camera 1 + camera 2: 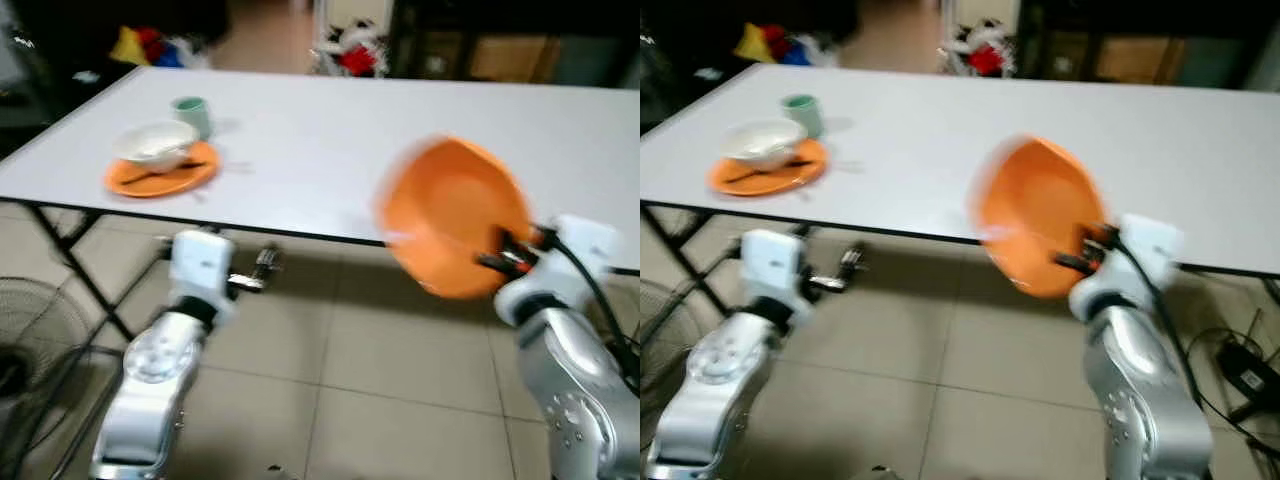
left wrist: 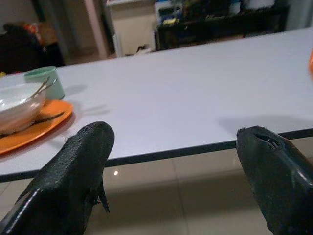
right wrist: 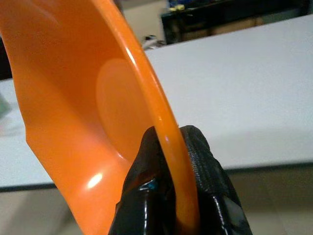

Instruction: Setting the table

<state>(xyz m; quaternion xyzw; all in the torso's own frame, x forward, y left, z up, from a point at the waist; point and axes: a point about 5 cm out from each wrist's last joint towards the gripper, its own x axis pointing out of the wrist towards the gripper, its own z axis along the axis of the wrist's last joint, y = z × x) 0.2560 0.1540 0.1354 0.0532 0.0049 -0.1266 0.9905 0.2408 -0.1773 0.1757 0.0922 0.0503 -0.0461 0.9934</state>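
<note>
My right gripper (image 1: 502, 252) is shut on the rim of an orange plate (image 1: 452, 214), which is held in the air, tilted almost on edge, above the near edge of the white table (image 1: 330, 150); the pinch on the rim shows close up in the right wrist view (image 3: 168, 161). At the table's far left lies a second orange plate (image 1: 160, 172) carrying a white bowl (image 1: 156, 143) and a dark utensil, with a green cup (image 1: 191, 114) just behind it. My left gripper (image 1: 258, 270) is open and holds nothing, in the air just in front of the table's front edge, higher than the table top.
Black folding table legs (image 1: 75, 265) stand at the left, with a floor fan (image 1: 25, 350) and cables beside my left arm. Dark shelves and toys (image 1: 350, 50) line the far side. Tiled floor (image 1: 350, 380) lies in front.
</note>
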